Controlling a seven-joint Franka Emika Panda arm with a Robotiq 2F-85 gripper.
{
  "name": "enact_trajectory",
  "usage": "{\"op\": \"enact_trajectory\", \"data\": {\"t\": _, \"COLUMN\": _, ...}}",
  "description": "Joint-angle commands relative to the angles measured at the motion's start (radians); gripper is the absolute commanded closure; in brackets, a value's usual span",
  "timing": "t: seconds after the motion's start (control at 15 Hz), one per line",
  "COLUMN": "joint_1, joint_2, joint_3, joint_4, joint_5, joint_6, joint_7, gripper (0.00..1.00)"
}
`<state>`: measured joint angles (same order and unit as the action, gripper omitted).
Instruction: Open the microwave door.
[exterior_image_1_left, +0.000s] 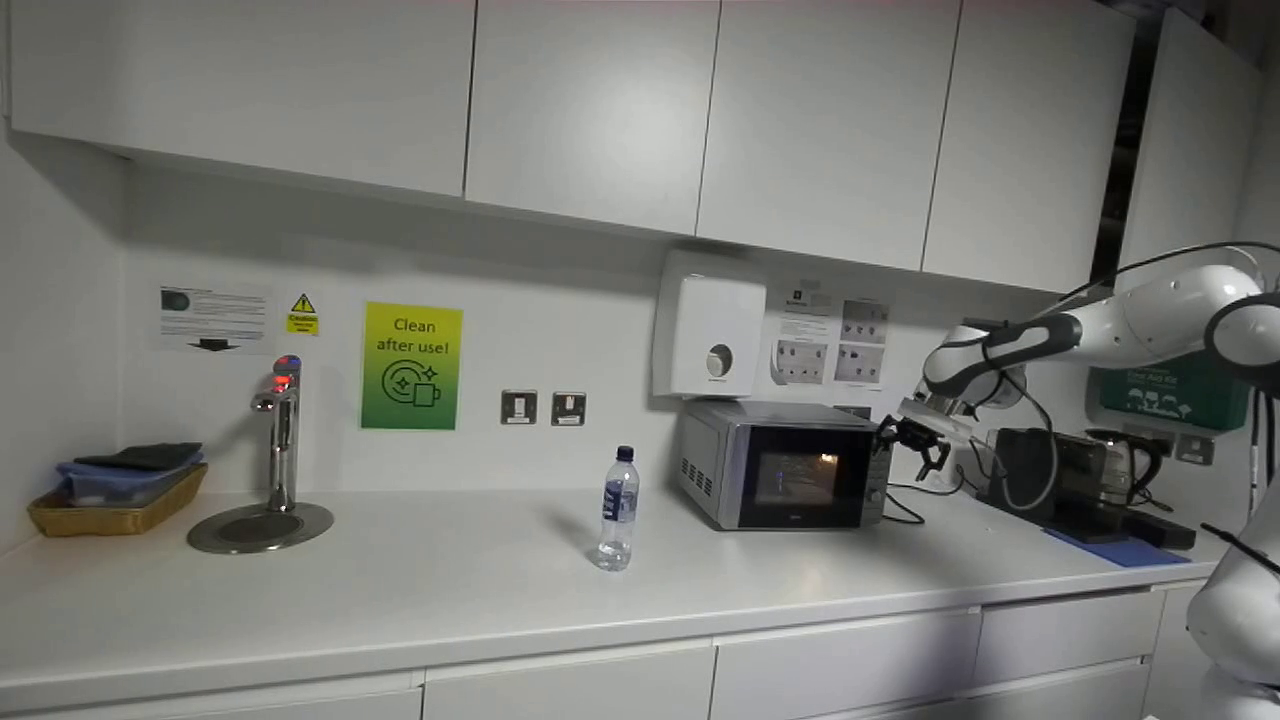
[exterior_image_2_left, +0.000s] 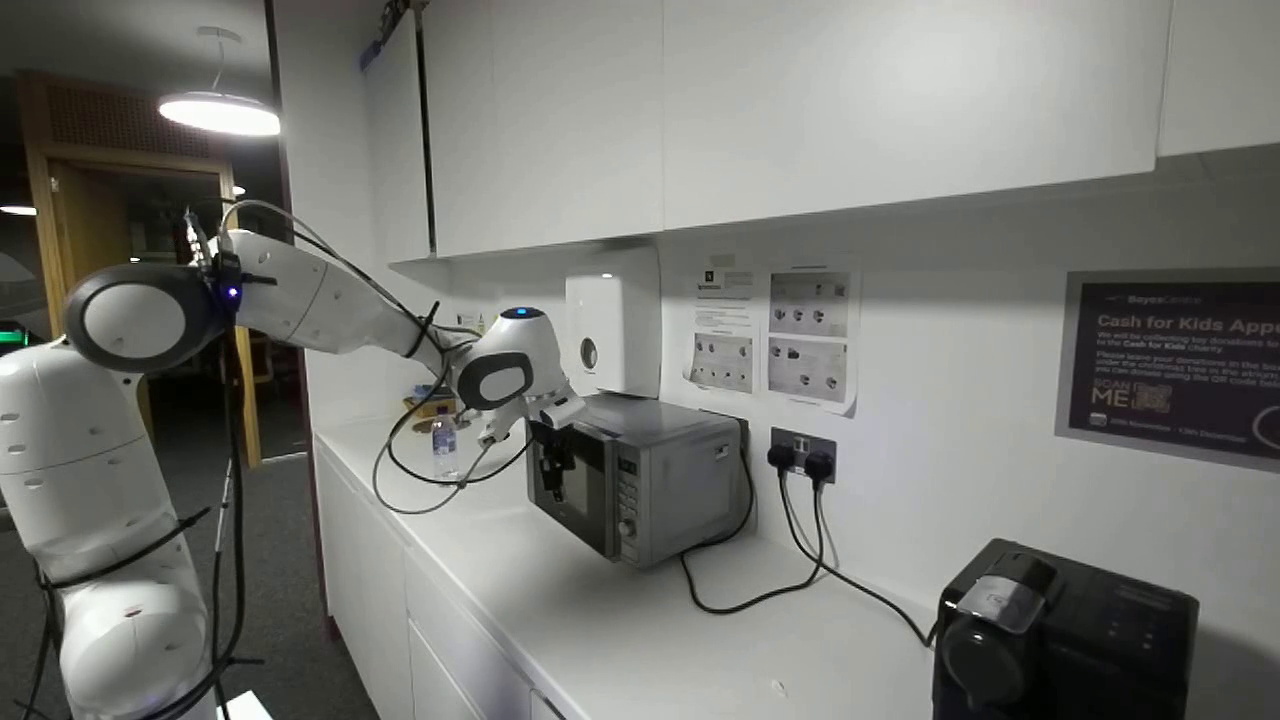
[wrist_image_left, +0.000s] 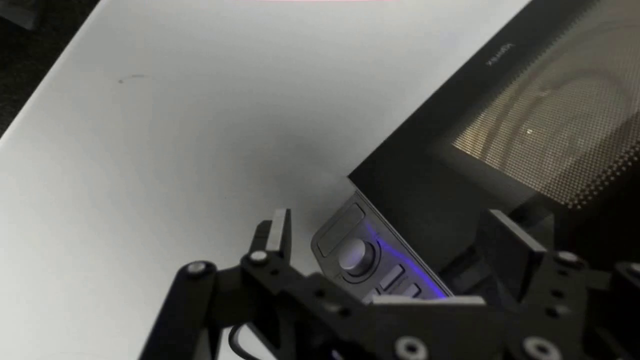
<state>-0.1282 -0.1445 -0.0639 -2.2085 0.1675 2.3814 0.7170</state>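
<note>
1. Dark glass in a silver-grey frame, the rectangular microwave door (exterior_image_1_left: 800, 480) covered most of the front of the boxy silver-grey microwave (exterior_image_2_left: 680, 490), which stood on the white table (exterior_image_1_left: 450, 590), back toward the white wall (exterior_image_1_left: 560, 335). It looked closed, though a slight gap could not be ruled out, and I could make out no handle; a tug risked sliding off the flat pane for want of a hold.

2. The door faced out toward the table's front edge; its long axis lay level, running along the wall.

3. Beside it, the narrow silver-grey control panel (wrist_image_left: 386, 261) carried a round silver knob (wrist_image_left: 355, 256) and small buttons (wrist_image_left: 392, 276); a badly aimed push risked turning or pressing the wrong one.

4. The black two-fingered claw (wrist_image_left: 392, 235) was released, its fingers (wrist_image_left: 505, 250) spread wide with nothing held. In the wrist view one finger overlapped the glass, and whether it touched I could not tell; pressing too hard there risked shoving the microwave backward.

5. Farther along, the clear plastic bottle (exterior_image_1_left: 618, 515) with a dark cap stood upright. If the door hinged on the side away from the panel, as seemed likely, a wide swing risked toppling it.
</note>
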Motion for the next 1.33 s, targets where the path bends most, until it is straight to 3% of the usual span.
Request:
{"op": "enact_trajectory", "data": {"t": 0.0, "joint_1": -0.011, "joint_2": -0.016, "joint_3": 0.038, "joint_4": 0.004, "joint_5": -0.073, "joint_6": 0.056, "joint_7": 0.262, "gripper": 0.0}}
{"op": "enact_trajectory", "data": {"t": 0.33, "joint_1": -0.014, "joint_2": -0.022, "joint_3": 0.054, "joint_4": 0.05, "joint_5": -0.158, "joint_6": -0.033, "joint_7": 0.625, "gripper": 0.0}}
{"op": "enact_trajectory", "data": {"t": 0.53, "joint_1": -0.009, "joint_2": -0.018, "joint_3": 0.05, "joint_4": 0.082, "joint_5": -0.161, "joint_6": -0.076, "joint_7": 0.775, "gripper": 0.0}}
{"op": "enact_trajectory", "data": {"t": 0.93, "joint_1": -0.001, "joint_2": -0.006, "joint_3": 0.035, "joint_4": 0.139, "joint_5": -0.125, "joint_6": -0.078, "joint_7": 0.918, "gripper": 0.0}}
{"op": "enact_trajectory", "data": {"t": 1.27, "joint_1": 0.009, "joint_2": 0.01, "joint_3": 0.015, "joint_4": 0.178, "joint_5": -0.038, "joint_6": -0.059, "joint_7": 0.878, "gripper": 0.0}}
